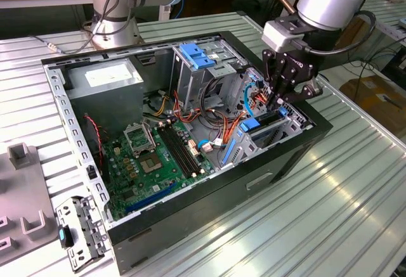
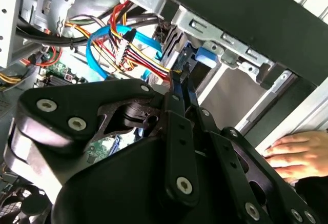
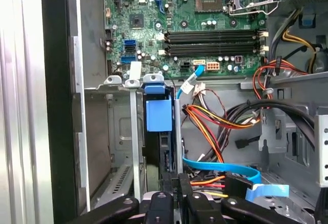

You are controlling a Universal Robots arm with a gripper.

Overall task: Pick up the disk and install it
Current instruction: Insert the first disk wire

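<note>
Sitting on edge in the drive bay [image 1: 288, 125] at right of the exterior view, the disk [image 3: 159, 115] runs lengthwise into the slot, mostly hidden. Gripper [image 1: 277, 103] fingers pinched together above it; grip unclear.

Disk [image 3: 159, 115] upright in bay; blue-railed.

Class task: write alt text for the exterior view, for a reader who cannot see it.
A robot arm's gripper reaches down into the drive bay at the corner of an open computer case, where the blue-railed disk sits upright. The green motherboard and orange cables lie exposed.
</note>
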